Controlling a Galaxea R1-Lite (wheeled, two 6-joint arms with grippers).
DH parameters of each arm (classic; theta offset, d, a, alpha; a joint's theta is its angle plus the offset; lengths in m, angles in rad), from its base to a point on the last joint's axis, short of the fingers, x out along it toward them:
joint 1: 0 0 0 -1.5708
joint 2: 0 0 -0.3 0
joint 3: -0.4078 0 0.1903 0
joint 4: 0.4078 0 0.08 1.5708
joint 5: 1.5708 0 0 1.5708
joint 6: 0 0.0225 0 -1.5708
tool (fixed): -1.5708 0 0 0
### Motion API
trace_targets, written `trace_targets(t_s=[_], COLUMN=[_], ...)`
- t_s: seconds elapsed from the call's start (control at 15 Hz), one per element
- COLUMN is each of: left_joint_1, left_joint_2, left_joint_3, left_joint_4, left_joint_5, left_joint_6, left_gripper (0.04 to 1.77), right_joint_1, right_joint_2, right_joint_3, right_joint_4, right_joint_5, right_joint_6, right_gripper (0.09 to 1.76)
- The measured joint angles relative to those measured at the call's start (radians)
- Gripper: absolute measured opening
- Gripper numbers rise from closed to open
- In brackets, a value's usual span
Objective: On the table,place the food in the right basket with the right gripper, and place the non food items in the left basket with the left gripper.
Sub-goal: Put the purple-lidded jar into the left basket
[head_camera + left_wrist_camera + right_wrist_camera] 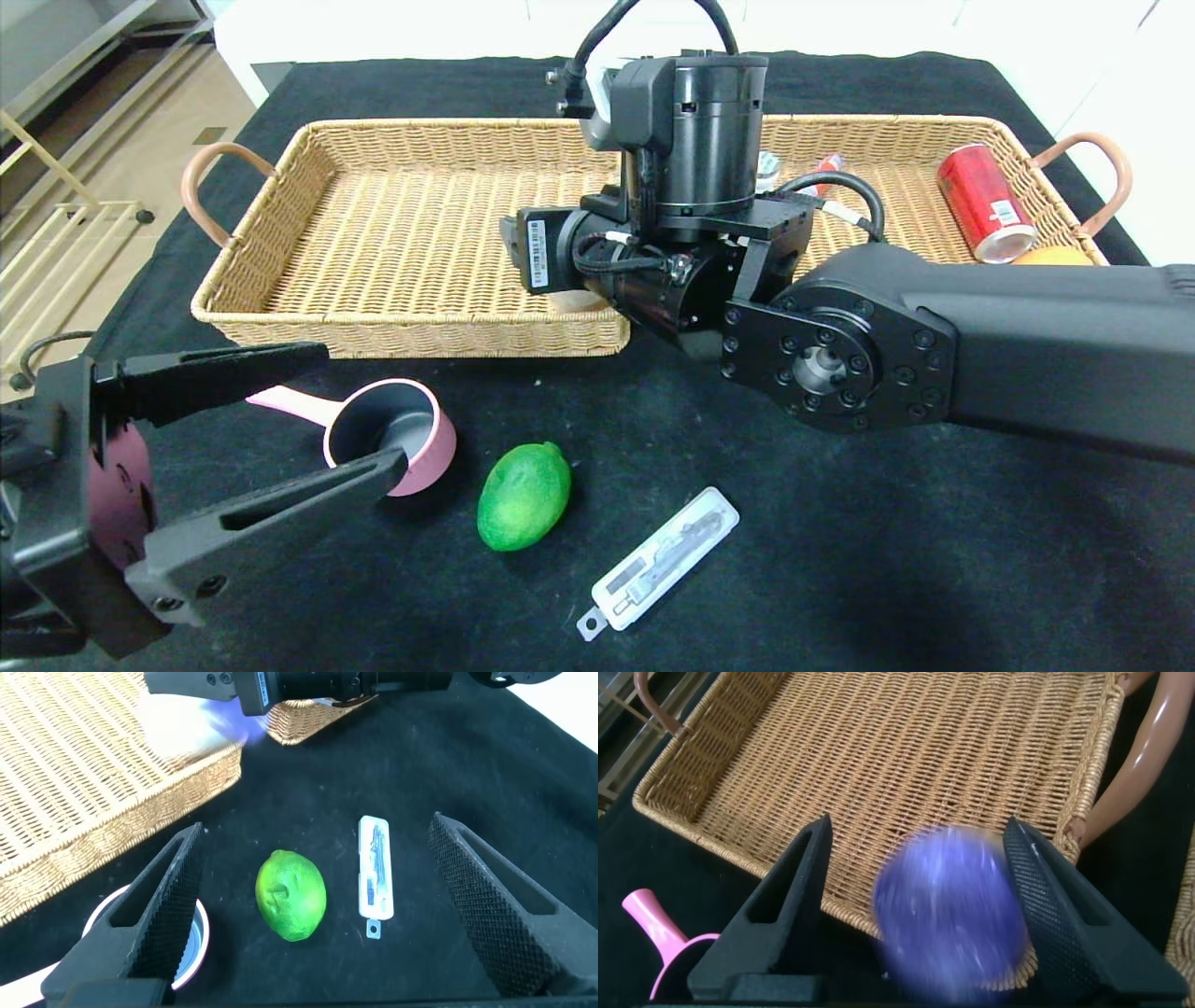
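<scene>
1. Right wrist view: the right gripper (920, 905) is hanging over the left basket (906, 756)'s near rim, its fingers spread around a blurred purple ball (951, 913); whether they are touching it cannot be told.
2. Head view: the left gripper (322, 411) is waiting wide open and empty beside the pink cup (397, 439), with the lime (523, 495) just beyond.

A table draped in black cloth (840, 579) fills most of the scene, its fabric slightly wrinkled. Beyond the table's far left corner lies tan flooring (159, 121). Past the left edge stands a pale wooden rack (47, 252) with thin slats (only part of it shows). A dark curved loop (42, 343) sits at the left edge; what it belongs to cannot be told. Behind the far edge runs a white surface (420, 28).
</scene>
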Motion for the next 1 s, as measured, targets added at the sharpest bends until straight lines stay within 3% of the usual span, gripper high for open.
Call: trace_targets(t_s=[0.6, 1.0], left_joint_1=[0.000, 0.000], left_joint_2=[0.001, 0.003], left_joint_3=[0.001, 0.001], left_joint_4=[0.001, 0.017], left_joint_5=[0.000, 0.000], left_joint_6=[0.000, 0.007], left_gripper=[1.72, 1.72], right_joint_1=[0.013, 0.032], right_joint_2=[-0.039, -0.188], right_joint_3=[0.034, 0.276], right_joint_4=[0.009, 0.000], right_joint_5=[-0.034, -0.023], right_joint_6=[-0.002, -0.002], right_gripper=[1.59, 1.66])
